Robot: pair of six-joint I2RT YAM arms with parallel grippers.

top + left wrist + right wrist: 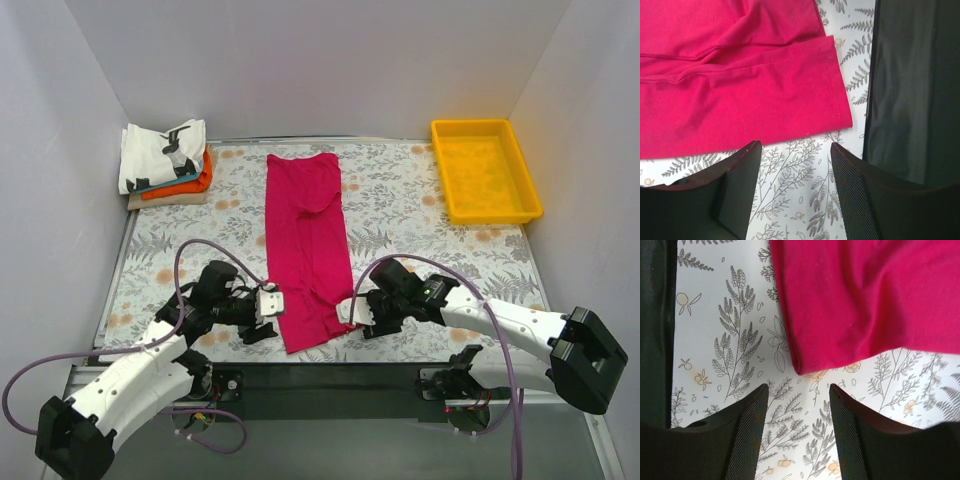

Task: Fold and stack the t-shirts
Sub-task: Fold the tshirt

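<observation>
folded t-shirt stack (166, 160) only from above

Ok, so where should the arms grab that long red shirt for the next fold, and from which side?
Probably take the magenta shirt at its two near hem corners, the left tool coming in from the left edge and the right tool from the right. It lies flat as a long narrow strip, hem end nearest, and each open tool sits beside its corner.

I get bright, even overhead light on every feed; shadows faint, counter (730, 355) print sharp, left pincer (795, 145) clearly lit.
</observation>
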